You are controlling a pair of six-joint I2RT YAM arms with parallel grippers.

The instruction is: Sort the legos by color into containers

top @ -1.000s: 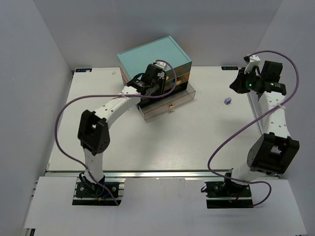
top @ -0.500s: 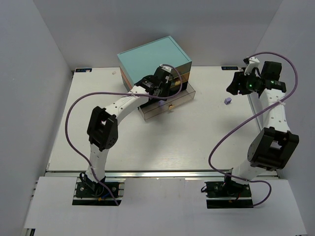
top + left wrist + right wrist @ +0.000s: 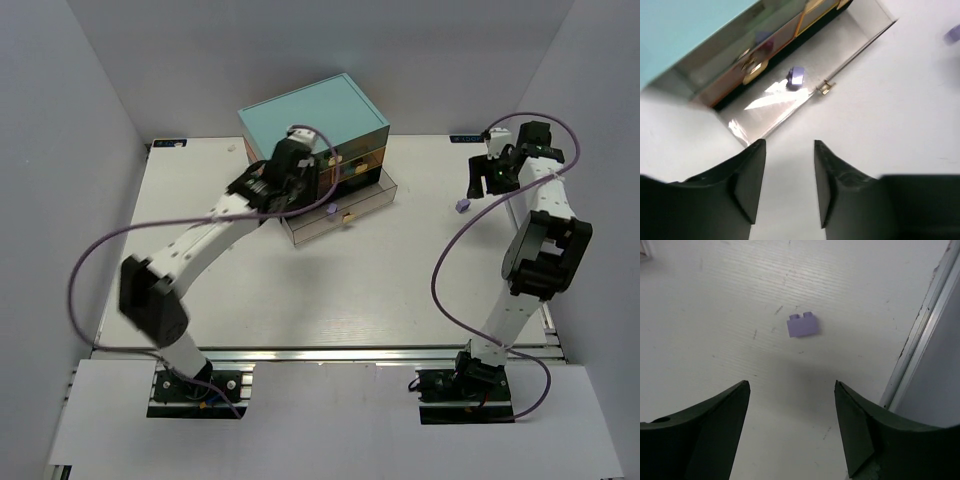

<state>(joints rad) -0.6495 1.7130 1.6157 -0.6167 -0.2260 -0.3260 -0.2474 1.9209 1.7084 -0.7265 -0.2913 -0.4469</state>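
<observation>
The light-teal-topped chest [image 3: 312, 115] stands at the back, its lowest clear drawer [image 3: 372, 204] pulled out. One lilac lego [image 3: 797, 77] lies inside that drawer, behind the tan knob [image 3: 825, 88]. My left gripper [image 3: 789, 145] is open and empty, hovering over the table just in front of the drawer [image 3: 860, 30]. A second lilac lego [image 3: 803, 326] lies loose on the table near the right edge, also the lilac lego [image 3: 461, 206] in the top view. My right gripper [image 3: 791, 385] hangs above it, wide open and empty, with the brick a little ahead of its tips.
The table's metal edge rail [image 3: 925, 330] runs close to the right of the loose brick. The chest's upper drawers [image 3: 362, 158] with orange fronts are shut. White walls enclose the table on three sides.
My left gripper has drawn back to the left from over the open drawer, and a lilac brick now shows inside it. The right arm has stretched out, its gripper still over the loose brick.
</observation>
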